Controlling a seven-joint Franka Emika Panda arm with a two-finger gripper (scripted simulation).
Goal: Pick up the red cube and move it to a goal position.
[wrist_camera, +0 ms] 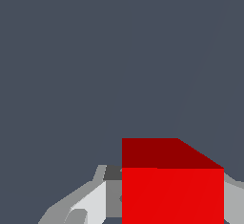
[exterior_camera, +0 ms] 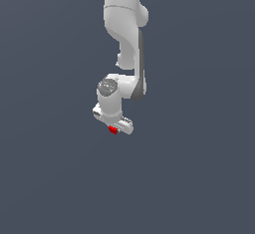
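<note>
The red cube [exterior_camera: 113,129] shows as a small red patch under the white hand of the arm, near the middle of the exterior view. In the wrist view the red cube [wrist_camera: 171,185] is large and sits between the two grey-white fingers [wrist_camera: 93,201], one on each side of it. My gripper [exterior_camera: 114,128] is shut on the red cube. Most of the cube is hidden by the hand in the exterior view. I cannot tell how high the cube is above the surface.
A plain dark grey-blue surface [exterior_camera: 199,178] fills the exterior view all around the arm. The white arm [exterior_camera: 127,24] comes down from the top of the exterior view.
</note>
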